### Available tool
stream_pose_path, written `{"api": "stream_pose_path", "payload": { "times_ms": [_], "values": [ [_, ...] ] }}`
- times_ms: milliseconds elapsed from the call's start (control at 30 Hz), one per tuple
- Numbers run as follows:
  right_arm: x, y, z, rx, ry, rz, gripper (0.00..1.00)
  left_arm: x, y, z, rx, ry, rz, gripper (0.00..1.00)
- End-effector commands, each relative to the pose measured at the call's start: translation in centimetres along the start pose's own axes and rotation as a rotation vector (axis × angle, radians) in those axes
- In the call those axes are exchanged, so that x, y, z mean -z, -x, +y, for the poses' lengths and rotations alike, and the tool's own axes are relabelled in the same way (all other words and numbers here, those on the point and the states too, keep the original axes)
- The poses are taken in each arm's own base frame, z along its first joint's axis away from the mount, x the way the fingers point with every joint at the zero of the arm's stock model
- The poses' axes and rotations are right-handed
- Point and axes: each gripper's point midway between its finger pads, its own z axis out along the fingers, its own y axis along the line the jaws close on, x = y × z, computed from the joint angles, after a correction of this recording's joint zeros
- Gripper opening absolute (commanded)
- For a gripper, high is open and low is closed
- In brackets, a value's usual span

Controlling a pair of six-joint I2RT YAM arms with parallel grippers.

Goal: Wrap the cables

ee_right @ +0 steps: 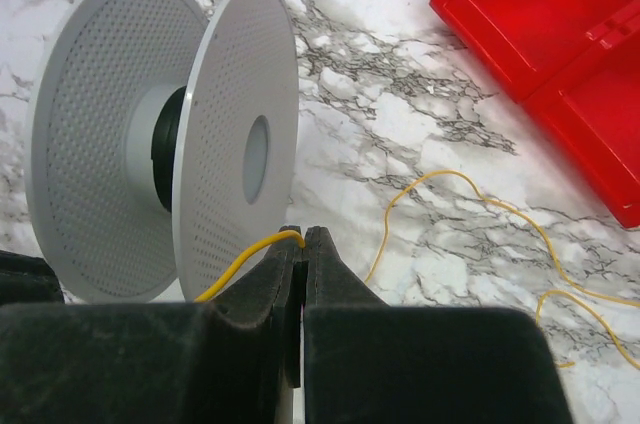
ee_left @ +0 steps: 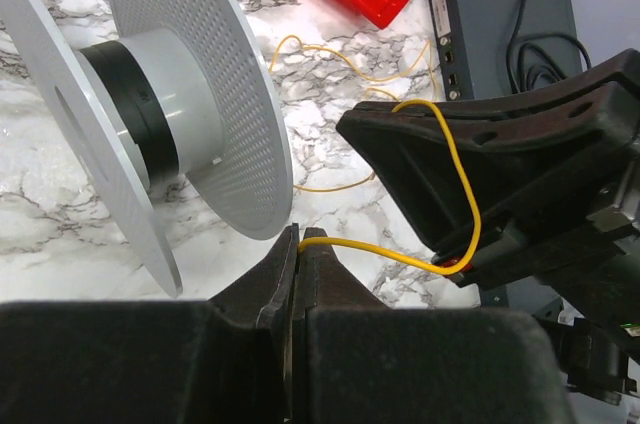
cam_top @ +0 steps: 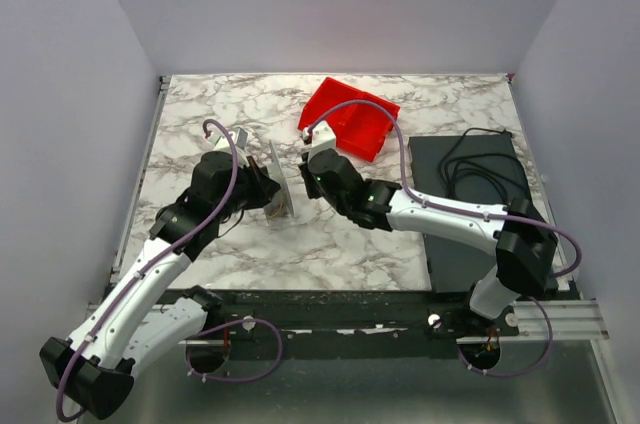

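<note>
A thin yellow cable [ee_left: 466,184] runs from my left gripper [ee_left: 298,236], which is shut on one end of it. It arcs over the black fingers [ee_left: 500,144] of my right gripper. That right gripper [ee_right: 304,236] is also shut on the cable [ee_right: 240,262], just in front of the white perforated spool [ee_right: 235,144]. More slack cable [ee_right: 450,179] snakes across the marble toward the right. The spool [cam_top: 281,184] stands on its edge between the two grippers, with a grey hub and black core [ee_left: 165,94].
A red bin [cam_top: 350,114] sits behind the right gripper. A dark box [cam_top: 470,204] with a coiled black cord [cam_top: 480,166] lies at the right of the marble table [cam_top: 300,244]. Grey walls enclose three sides.
</note>
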Motion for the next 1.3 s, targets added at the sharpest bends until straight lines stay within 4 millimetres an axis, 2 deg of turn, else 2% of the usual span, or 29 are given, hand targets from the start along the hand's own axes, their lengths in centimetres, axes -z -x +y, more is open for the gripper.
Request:
{"api": "stream_pose_path", "payload": {
  "times_ms": [0, 233, 333, 400, 467, 700, 900, 1233, 1267],
  "values": [
    [-0.3, 1.2, 0.1, 0.033, -0.018, -0.012, 0.01, -0.6, 0.3, 0.0, 0.024, -0.003, -0.037, 0.01],
    [-0.3, 3.3, 1.7, 0.052, 0.047, -0.028, 0.01, -1.1, 0.2, -0.1, 0.057, -0.032, -0.070, 0.04],
    [-0.8, 4.1, 1.9, 0.082, 0.041, -0.030, 0.01, -1.3, 0.1, 0.4, 0.065, -0.019, -0.089, 0.04],
    [-1.3, 4.5, 2.1, 0.097, 0.035, -0.032, 0.01, -1.3, 0.0, 0.5, 0.068, -0.017, -0.086, 0.08],
    [-1.7, 4.6, 2.4, 0.105, 0.041, -0.028, 0.01, -1.4, -0.2, 0.6, 0.069, -0.019, -0.086, 0.09],
    [-2.6, 4.5, 4.0, 0.127, 0.094, -0.002, 0.01, -1.3, -0.1, 0.2, 0.078, -0.051, -0.104, 0.25],
    [-3.1, 4.1, 4.7, 0.150, 0.118, 0.031, 0.01, -0.5, -0.6, 0.0, 0.078, -0.091, -0.113, 0.33],
    [-2.9, 4.0, 4.5, 0.165, 0.111, 0.049, 0.01, 1.9, -0.9, 0.5, 0.064, -0.107, -0.161, 0.34],
    [-2.8, 3.8, 4.5, 0.172, 0.121, 0.055, 0.01, 2.2, -0.4, 1.3, 0.074, -0.065, -0.193, 0.34]
  ]
}}
